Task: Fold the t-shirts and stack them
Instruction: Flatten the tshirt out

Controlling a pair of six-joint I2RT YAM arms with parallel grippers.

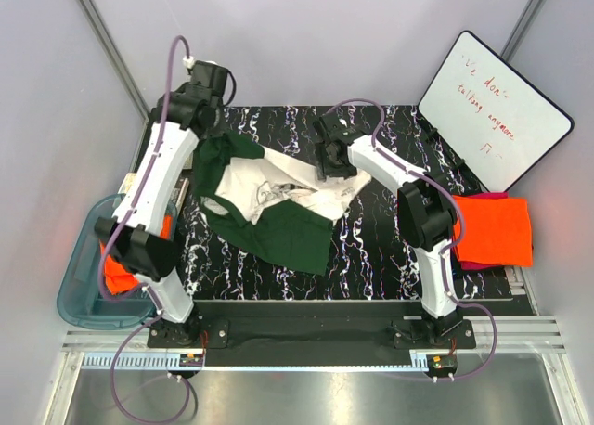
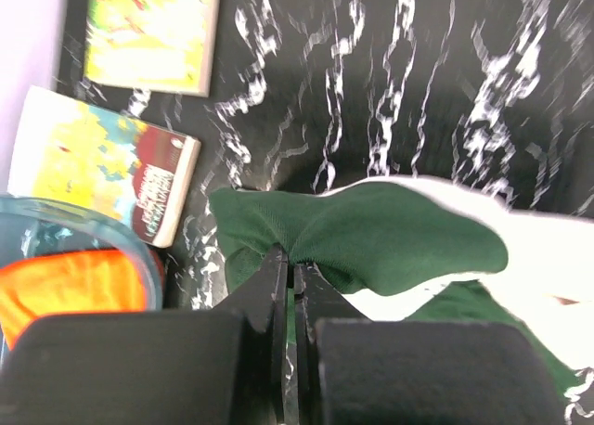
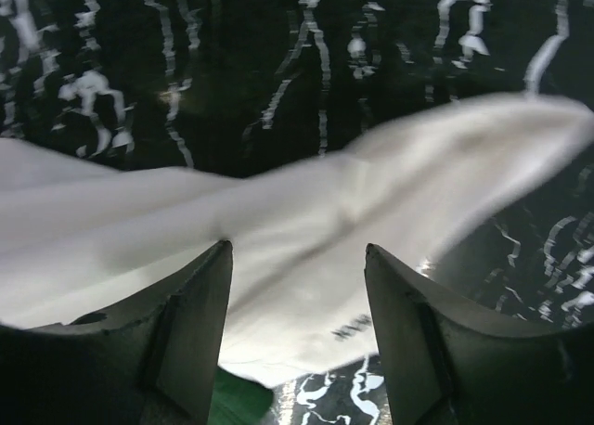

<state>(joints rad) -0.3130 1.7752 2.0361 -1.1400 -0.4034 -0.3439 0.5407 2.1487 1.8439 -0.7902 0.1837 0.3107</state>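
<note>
The cream and dark green t-shirt point(image 1: 269, 202) lies crumpled on the black marbled table point(image 1: 371, 258). My left gripper point(image 1: 206, 139) is shut on its green sleeve point(image 2: 371, 235) at the shirt's far left corner and holds that fold well above the table. My right gripper point(image 1: 331, 160) is open just above the cream cloth point(image 3: 306, 249) at the shirt's far right side, one finger on each side of it. A folded orange t-shirt point(image 1: 492, 228) lies at the right edge. Another orange t-shirt point(image 1: 119, 267) sits in the bin point(image 1: 79, 286).
A clear blue bin point(image 2: 56, 221) stands at the table's left edge. Two books point(image 2: 102, 170) lie beside it. A whiteboard point(image 1: 492, 109) leans at the back right. Grey walls close in on both sides.
</note>
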